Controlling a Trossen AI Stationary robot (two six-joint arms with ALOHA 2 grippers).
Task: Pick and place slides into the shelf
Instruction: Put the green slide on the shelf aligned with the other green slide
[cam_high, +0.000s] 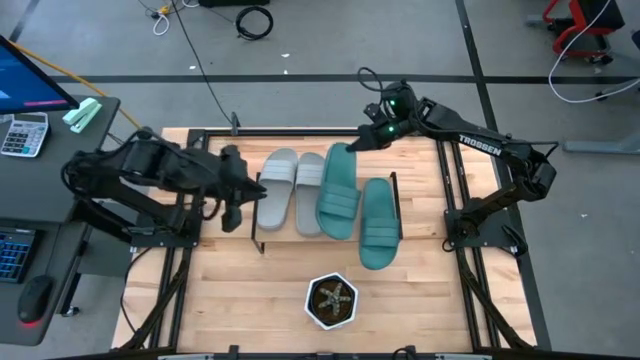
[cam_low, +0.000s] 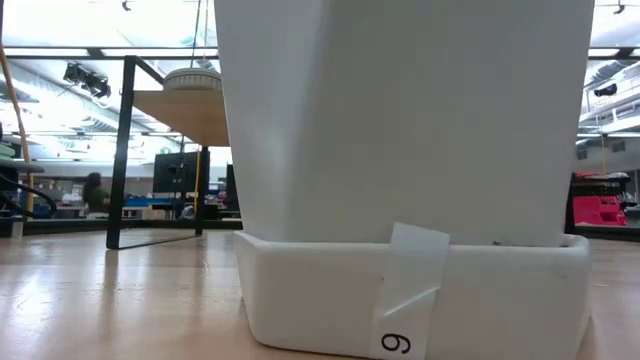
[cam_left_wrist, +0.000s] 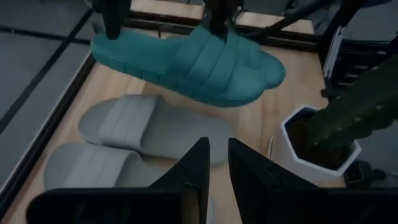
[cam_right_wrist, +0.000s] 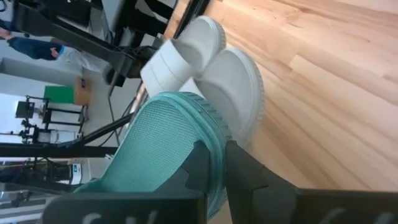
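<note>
Teal slide (cam_high: 338, 190) pinched at its heel by right gripper (cam_high: 352, 146), tilted over the shelf (cam_high: 397, 190) beside two grey slides (cam_high: 279, 187). Left gripper (cam_high: 232, 188) nearly closed, empty.

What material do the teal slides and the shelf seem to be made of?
The teal slide held by the right end effector looks like soft moulded rubber or foam: matte, with a fine dotted texture and ribbed strap. The shelf appears to be a light wooden board on thin black legs, probably metal.
</note>
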